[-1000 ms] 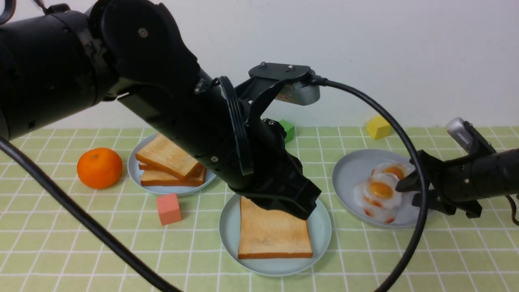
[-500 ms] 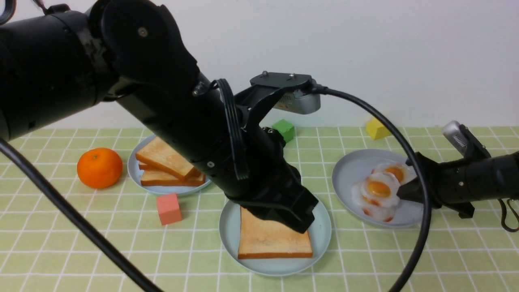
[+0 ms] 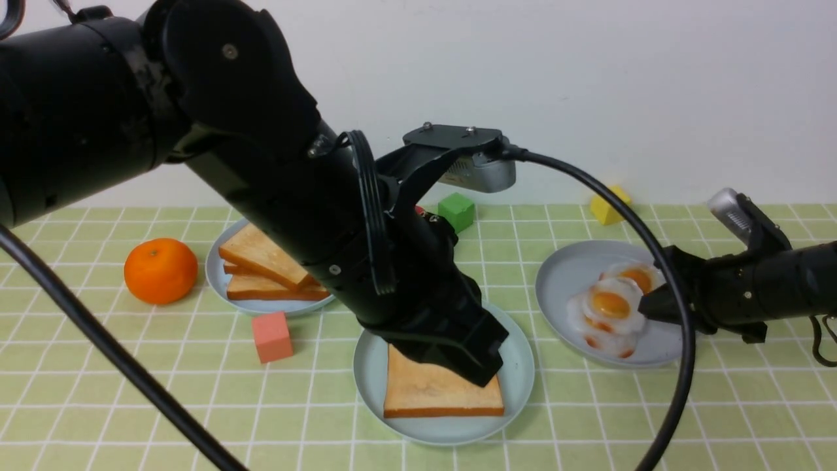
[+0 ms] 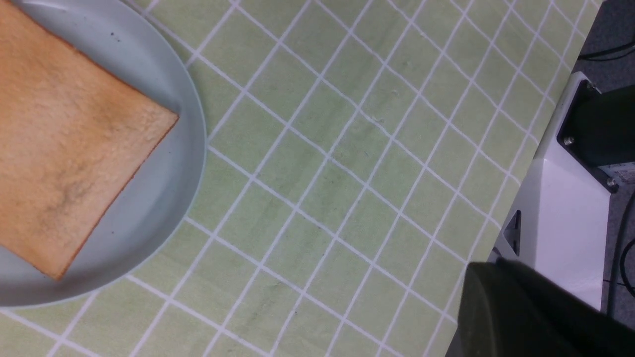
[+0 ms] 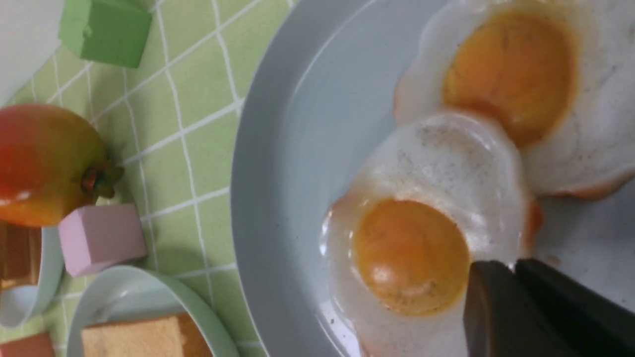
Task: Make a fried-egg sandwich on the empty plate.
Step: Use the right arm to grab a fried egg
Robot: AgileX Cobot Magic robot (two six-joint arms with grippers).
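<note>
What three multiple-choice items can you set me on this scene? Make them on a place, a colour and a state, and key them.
1. Where is the orange?
A) on the pale teal plate
B) on the bare cloth
C) on the eggs' plate

2. What colour is the block nearest the orange?
A) yellow
B) green
C) coral red

3. How far along is the sandwich?
A) one toast slice, no egg on the part in view
B) finished
C) not begun

1: B, the orange sits on the cloth.
2: C, the block beside it is coral red.
3: A, one toast slice lies on the pale teal plate, partly hidden by the left arm.
</note>
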